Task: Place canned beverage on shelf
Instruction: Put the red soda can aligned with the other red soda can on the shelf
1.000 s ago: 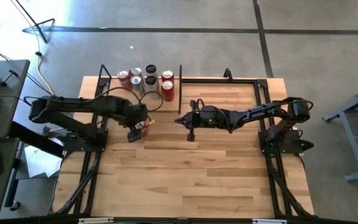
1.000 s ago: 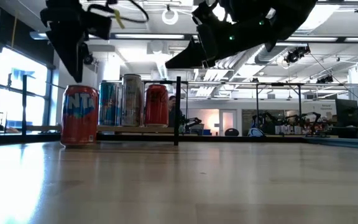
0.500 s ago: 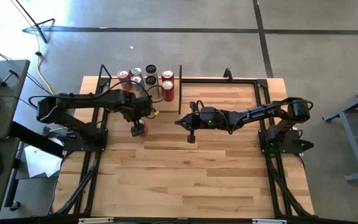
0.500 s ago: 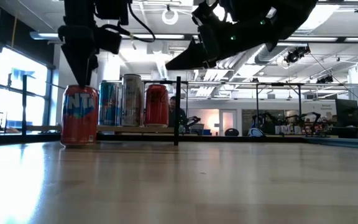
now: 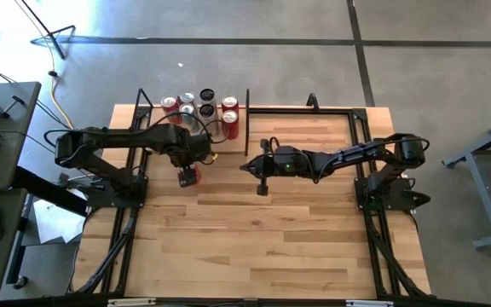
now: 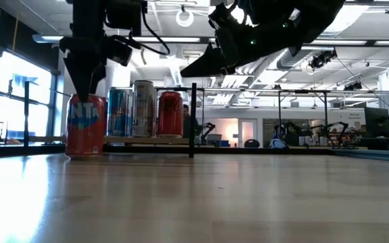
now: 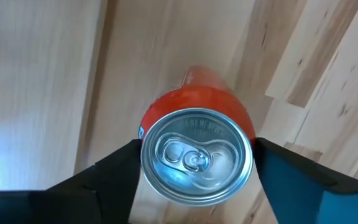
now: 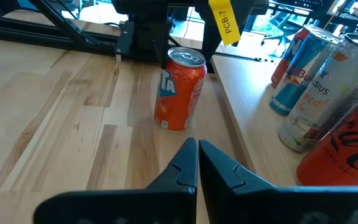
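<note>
An orange can point(image 6: 86, 128) stands upright on its base on the wooden table, just in front of the shelf point(image 5: 154, 124). Several cans stand on that shelf board. My left gripper point(image 7: 196, 146) hangs over the orange can, pointing down, open, with one finger on each side of the can's top. My right gripper point(image 8: 197, 149) is shut and holds nothing. It hovers above the middle of the table point(image 5: 244, 165), pointing toward the orange can. My left gripper comes from above with its fingers point(image 7: 114, 174) close beside the rim of the orange can's top point(image 7: 148, 134), one on each side. I cannot tell whether they touch it. The can stands upright on the table.
On the shelf stand red cans point(image 5: 229, 119), silver cans point(image 5: 187, 104) and a blue can point(image 6: 119, 111). A black rod upright point(image 6: 193, 121) rises at the shelf's end. The near half of the table point(image 5: 254, 247) is bare wood.
My left gripper has moved over the orange can and come down, so that its fingers now reach the can's top. The can has stayed where it was.
</note>
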{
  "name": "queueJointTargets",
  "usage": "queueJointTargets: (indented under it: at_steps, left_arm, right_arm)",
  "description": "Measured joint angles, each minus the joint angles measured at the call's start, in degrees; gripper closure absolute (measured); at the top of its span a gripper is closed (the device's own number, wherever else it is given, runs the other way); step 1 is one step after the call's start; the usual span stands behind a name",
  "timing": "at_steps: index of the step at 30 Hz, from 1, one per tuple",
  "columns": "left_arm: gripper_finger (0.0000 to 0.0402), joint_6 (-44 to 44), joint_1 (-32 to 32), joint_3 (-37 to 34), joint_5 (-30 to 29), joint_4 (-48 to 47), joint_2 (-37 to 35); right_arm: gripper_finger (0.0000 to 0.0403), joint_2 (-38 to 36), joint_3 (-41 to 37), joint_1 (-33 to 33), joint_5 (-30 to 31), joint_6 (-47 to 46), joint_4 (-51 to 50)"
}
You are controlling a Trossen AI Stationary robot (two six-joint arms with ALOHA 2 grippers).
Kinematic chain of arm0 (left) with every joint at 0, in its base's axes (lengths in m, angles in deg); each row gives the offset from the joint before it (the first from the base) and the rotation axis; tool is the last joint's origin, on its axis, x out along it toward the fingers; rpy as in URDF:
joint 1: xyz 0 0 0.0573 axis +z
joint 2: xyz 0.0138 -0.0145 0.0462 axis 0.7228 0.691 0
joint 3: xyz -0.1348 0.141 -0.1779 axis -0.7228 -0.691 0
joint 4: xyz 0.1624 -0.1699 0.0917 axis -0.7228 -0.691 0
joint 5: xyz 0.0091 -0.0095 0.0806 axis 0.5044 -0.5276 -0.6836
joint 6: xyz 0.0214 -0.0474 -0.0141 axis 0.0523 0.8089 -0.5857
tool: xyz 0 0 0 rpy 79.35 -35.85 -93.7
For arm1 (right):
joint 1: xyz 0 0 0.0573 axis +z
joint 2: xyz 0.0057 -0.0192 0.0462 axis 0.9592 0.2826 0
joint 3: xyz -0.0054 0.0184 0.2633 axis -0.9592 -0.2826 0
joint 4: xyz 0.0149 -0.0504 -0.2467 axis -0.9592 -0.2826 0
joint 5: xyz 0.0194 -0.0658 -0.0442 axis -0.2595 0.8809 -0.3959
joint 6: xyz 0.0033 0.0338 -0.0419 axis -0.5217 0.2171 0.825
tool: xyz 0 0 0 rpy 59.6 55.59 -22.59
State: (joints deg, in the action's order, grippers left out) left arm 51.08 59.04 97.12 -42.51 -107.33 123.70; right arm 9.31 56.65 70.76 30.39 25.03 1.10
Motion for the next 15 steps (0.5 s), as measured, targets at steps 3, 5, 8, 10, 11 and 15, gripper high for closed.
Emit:
queueJointTargets:
  at_steps: [3, 5, 8, 10, 11, 15]
  left_arm:
    - [0.0156, -0.4, 0.0, 0.1, -0.4, -0.3, -0.1]
    - [0.0166, -1.2, 0.0, 0.1, -0.5, -0.6, -0.1]
    - [0.0166, -1.4, 0.2, 0.1, -0.6, -1.5, -0.1]
    - [0.0166, -1.4, 0.7, 0.0, -0.6, -2.7, -0.5]
    - [0.0166, -1.3, 1.1, -0.1, -0.8, -3.4, -0.7]
    - [0.0166, -0.2, 2.8, -0.3, -0.8, -4.6, -2.5]
  right_arm:
    - [0.0403, 0.0, 0.0, 0.0, 0.0, 0.0, 0.0]
    - [0.0403, 0.0, 0.0, 0.0, 0.0, 0.0, 0.0]
    - [0.0403, 0.0, 0.0, 0.0, 0.0, 0.0, 0.0]
    - [0.0403, 0.0, 0.0, 0.0, 0.0, 0.0, 0.0]
    - [0.0403, 0.0, 0.0, 0.0, 0.0, 0.0, 0.0]
    - [0.0403, 0.0, 0.0, 0.0, 0.0, 0.0, 0.0]
